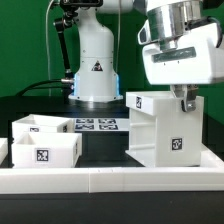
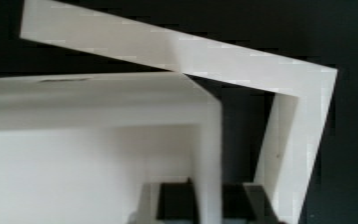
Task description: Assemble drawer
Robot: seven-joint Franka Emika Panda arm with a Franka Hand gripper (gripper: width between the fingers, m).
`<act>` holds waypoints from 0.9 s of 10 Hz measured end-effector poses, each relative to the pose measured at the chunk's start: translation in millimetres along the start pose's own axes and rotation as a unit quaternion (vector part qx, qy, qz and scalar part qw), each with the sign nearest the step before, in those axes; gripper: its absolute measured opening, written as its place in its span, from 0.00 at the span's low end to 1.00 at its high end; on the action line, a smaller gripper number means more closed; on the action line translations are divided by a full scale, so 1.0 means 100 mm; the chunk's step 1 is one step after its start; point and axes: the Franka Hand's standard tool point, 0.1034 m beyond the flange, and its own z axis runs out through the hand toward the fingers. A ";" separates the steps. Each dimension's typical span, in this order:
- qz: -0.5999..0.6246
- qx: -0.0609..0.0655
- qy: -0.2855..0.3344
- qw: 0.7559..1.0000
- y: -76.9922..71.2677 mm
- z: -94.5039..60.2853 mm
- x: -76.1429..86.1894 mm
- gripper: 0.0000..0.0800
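The drawer's large white housing (image 1: 160, 135) stands at the exterior view's right, with a tag on its front face. My gripper (image 1: 183, 103) comes down on its top right edge. In the wrist view the gripper (image 2: 208, 205) has one dark finger on each side of a thin upright wall of the housing (image 2: 87, 130), and the jaws look closed on that wall. Two small white box trays stand at the exterior view's left, one in front (image 1: 45, 152) and one behind it (image 1: 38, 124). Both are apart from the gripper.
The marker board (image 1: 98, 125) lies flat between the trays and the housing. A long low white rail (image 1: 110, 182) runs along the front of the table. The arm's white base (image 1: 95, 65) stands at the back.
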 end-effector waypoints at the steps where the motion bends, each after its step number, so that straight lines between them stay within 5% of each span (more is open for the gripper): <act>1: 0.024 0.001 -0.003 1.000 0.00 0.00 0.00 0.05; 3: 0.035 0.001 -0.006 0.999 -0.01 0.01 0.01 0.05; 9: 0.039 -0.001 -0.014 0.999 -0.35 0.09 0.08 0.05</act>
